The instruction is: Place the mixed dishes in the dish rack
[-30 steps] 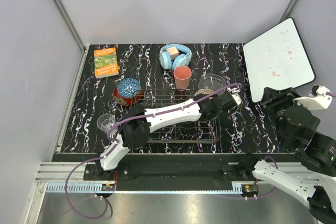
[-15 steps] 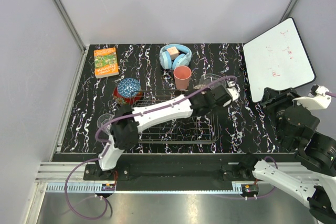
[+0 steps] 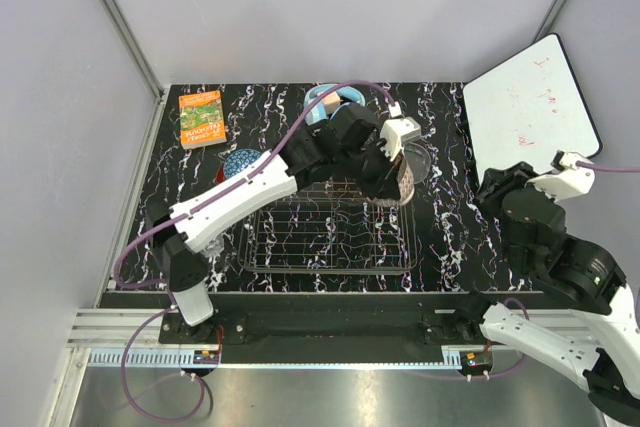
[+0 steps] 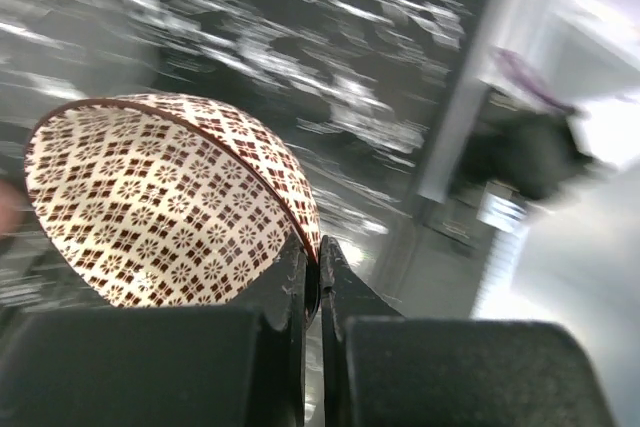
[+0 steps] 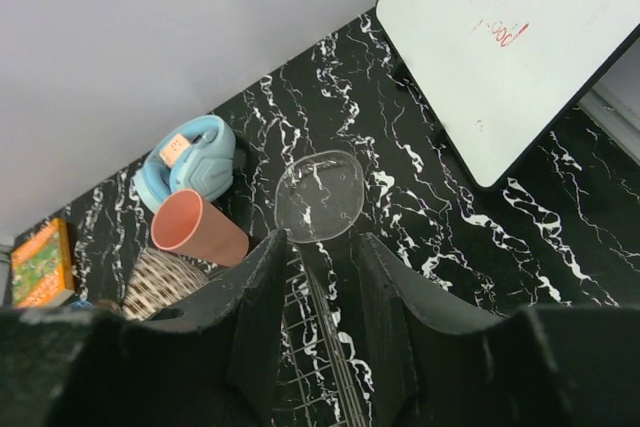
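The table carries the rack near its front edge. The left tool is clamped on the rim of the beige bowl, which is tilted over the rack's far right corner. The right tool hangs above the table, fingers apart and gripping nothing. The dish lies just beyond the rack, and the cup is beside the bowl.

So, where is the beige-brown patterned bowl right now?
In the top view, the beige-brown patterned bowl is clamped by its rim in the left end effector, at the far right corner of the dish rack, just left of the clear glass dish.
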You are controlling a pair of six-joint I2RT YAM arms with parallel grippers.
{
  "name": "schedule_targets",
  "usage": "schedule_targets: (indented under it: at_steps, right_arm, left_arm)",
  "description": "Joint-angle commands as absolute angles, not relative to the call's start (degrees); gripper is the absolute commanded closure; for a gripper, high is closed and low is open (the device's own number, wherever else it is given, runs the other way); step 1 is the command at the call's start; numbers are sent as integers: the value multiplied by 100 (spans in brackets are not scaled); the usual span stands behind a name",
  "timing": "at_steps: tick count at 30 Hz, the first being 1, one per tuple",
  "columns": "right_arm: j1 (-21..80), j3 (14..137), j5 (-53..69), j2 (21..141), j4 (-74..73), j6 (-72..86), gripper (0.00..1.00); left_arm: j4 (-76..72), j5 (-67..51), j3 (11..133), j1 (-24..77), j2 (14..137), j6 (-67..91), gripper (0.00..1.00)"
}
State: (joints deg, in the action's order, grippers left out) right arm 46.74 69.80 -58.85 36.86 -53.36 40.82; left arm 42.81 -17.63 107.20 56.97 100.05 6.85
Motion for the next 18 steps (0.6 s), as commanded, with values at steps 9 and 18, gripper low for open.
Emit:
schedule_targets:
  at_steps: [9, 18]
  right_arm:
    - [4676, 6996, -5827, 4069, -5344, 4061, 58]
    - [4676, 6979, -5678, 4104, -5423, 4034, 58]
  left_arm:
    - [1531, -5379, 9360, 4782, 10327, 3304, 100]
    - [571, -4000, 8736, 4597, 10362, 4421, 100]
